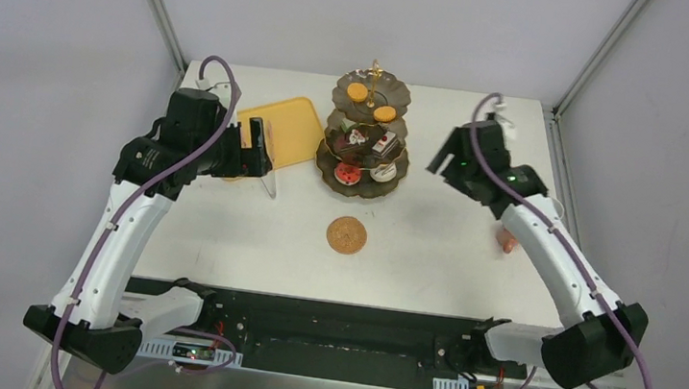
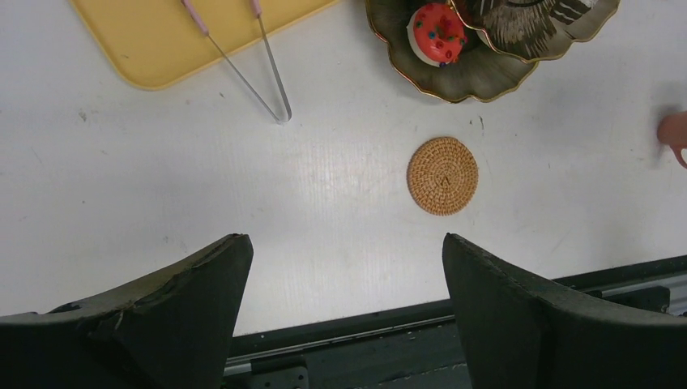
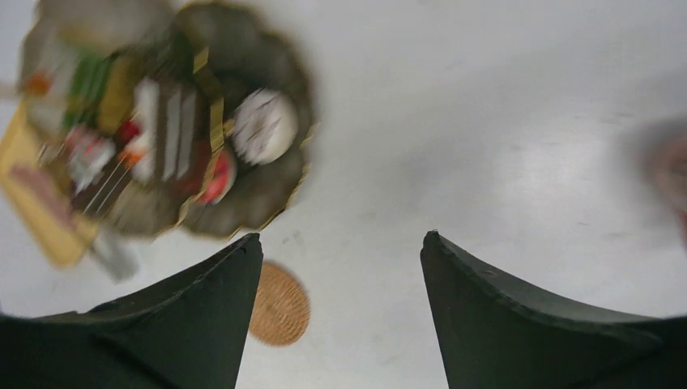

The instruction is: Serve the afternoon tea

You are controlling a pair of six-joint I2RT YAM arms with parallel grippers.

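Observation:
The dark three-tier stand (image 1: pixel 362 172) with its gold rod stands at the back centre. It carries orange cookies (image 1: pixel 357 92) on top and small cakes (image 1: pixel 352 174) on the lower tiers. One woven coaster (image 1: pixel 346 235) lies in front of it. A pinkish cup (image 1: pixel 508 239) peeks out from under my right arm. The blue-grey cup and a second coaster are out of view. My left gripper (image 1: pixel 256 150) is open and empty, left of the stand. My right gripper (image 1: pixel 441 158) is open and empty, right of the stand. The left wrist view shows the coaster (image 2: pixel 442 175) and a red cake (image 2: pixel 437 32).
A yellow tray (image 1: pixel 280 128) lies left of the stand, with metal tongs (image 1: pixel 268 175) reaching off its near edge onto the table. The tongs (image 2: pixel 259 73) and the tray (image 2: pixel 154 36) also show in the left wrist view. The right wrist view is blurred.

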